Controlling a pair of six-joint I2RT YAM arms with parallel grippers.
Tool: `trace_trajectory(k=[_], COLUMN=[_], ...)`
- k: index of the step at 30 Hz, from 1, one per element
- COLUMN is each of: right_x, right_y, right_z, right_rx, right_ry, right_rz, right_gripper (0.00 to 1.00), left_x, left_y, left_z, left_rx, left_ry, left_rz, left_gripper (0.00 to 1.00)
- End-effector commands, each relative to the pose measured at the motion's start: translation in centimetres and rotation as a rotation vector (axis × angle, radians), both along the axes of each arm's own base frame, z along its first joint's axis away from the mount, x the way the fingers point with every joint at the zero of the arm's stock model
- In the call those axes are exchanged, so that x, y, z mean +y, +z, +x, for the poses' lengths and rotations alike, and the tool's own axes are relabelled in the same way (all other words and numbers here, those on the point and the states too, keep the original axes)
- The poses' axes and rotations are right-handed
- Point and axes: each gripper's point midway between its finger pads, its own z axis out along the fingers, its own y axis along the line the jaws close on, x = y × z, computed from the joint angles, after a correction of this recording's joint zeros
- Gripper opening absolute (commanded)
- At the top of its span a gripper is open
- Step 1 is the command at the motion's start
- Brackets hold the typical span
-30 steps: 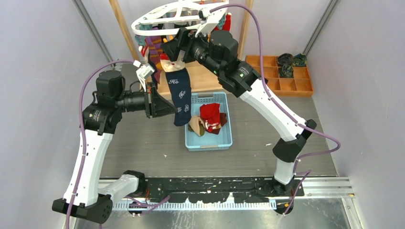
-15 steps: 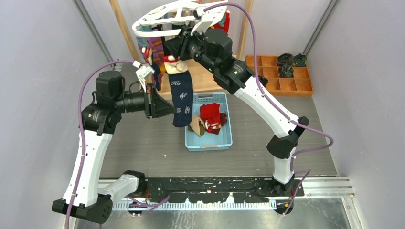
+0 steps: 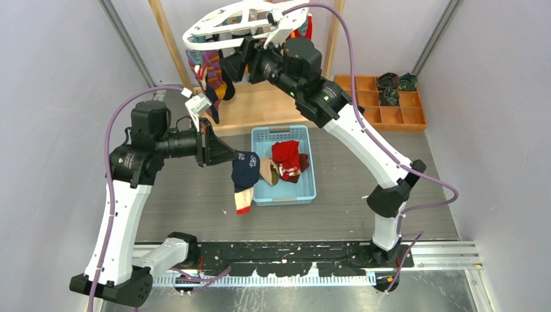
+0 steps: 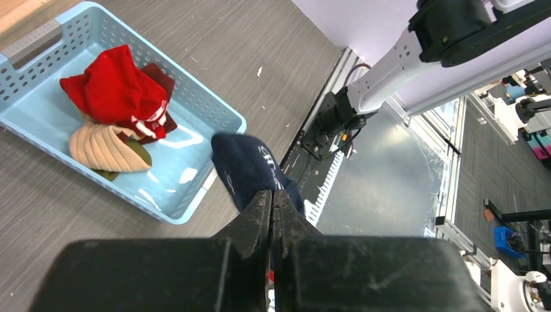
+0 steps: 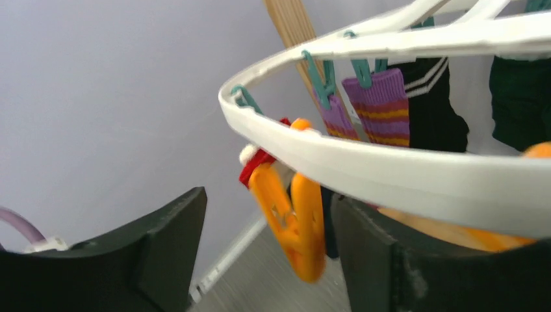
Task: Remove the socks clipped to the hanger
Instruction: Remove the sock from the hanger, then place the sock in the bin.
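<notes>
A navy fabric sock with white lettering [image 3: 245, 170] is held hanging just left of the light blue plastic basket [image 3: 286, 195], pinched in the fully closed left gripper [image 4: 271, 197]. Purple-striped socks [image 5: 383, 104] are seen clipped to the white plastic oval hanger [image 5: 390, 162] at the far side. An orange plastic clip [image 5: 294, 224] is straddled by the parted, empty right gripper [image 5: 269, 229].

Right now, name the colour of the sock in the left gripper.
Sock: navy, white lettering, red-and-white end; best in top external view.

Robotics lab cell: plain wall panels [image 3: 52, 84] at 9 and 3 o'clock, metal mounting rail [image 3: 448, 249] at 6 o'clock
</notes>
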Motion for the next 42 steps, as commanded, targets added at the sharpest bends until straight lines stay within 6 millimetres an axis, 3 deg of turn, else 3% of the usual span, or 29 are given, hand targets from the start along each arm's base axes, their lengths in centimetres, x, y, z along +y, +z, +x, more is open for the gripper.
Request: trace_trajectory(k=[1, 5, 9, 13, 17, 24, 28, 33, 37, 39, 40, 42], right_x=[-2.2, -3.7, -4.5, -5.5, -5.7, -5.4, -4.9, -5.1, -5.4, -5.6, -5.6, -5.8], right_y=[1.5, -2.2, -5.1, -5.7, -6.0, -6.3, -6.6, -7.0, -7.7, -8.3, -8.4, -8.7], right_z=[-4.2, -7.2, -11.5, -16.2, -19.4, -21.9, -22.5, -22.0, -21.5, -21.3, -21.2, -21.2], right_rx=[0.0, 0.07, 0.119, 0.126, 0.16, 0.184, 0.195, 0.199, 0.206, 0.206, 0.205, 0.2], right_ry=[0.104, 0.166, 0.317, 0.491, 0.644, 0.734, 0.753, 0.706, 0.661, 0.637, 0.628, 0.621], right_rz=[0.023, 0.018, 0.042, 0.12, 0.21, 0.233, 0.23, 0.222, 0.176, 0.145, 0.135, 0.11], right_gripper=[0.89, 0.99, 1.0, 1.0, 0.94, 0.75, 0.52, 0.15, 0.02, 0.06, 0.18, 0.58], left_x=[0.5, 0.6, 0.5, 0.5, 0.4, 0.4, 0.5, 0.4, 0.4, 0.4, 0.4, 0.5], left_y=[0.6, 0.8, 1.5, 2.4, 3.0, 3.6, 3.8, 4.4, 4.8, 4.9, 4.9, 4.9], left_z=[-0.9, -1.3, -1.5, -1.8, -1.9, -1.4, -1.0, -0.4, -0.1, -0.1, -0.1, -0.1], left_rx=[-0.086, -0.102, -0.112, -0.132, -0.15, -0.162, -0.173, -0.189, -0.198, -0.207, -0.208, -0.211], left_ry=[-0.01, -0.021, -0.032, -0.043, -0.051, -0.043, -0.028, -0.017, -0.013, -0.012, -0.013, -0.015], left_rz=[0.027, 0.033, 0.024, 0.018, 0.015, 0.014, 0.021, 0.016, 0.016, 0.019, 0.021, 0.023], left_gripper=[0.0, 0.0, 0.0, 0.0, 0.0, 0.0, 0.0, 0.0, 0.0, 0.0, 0.0, 0.0])
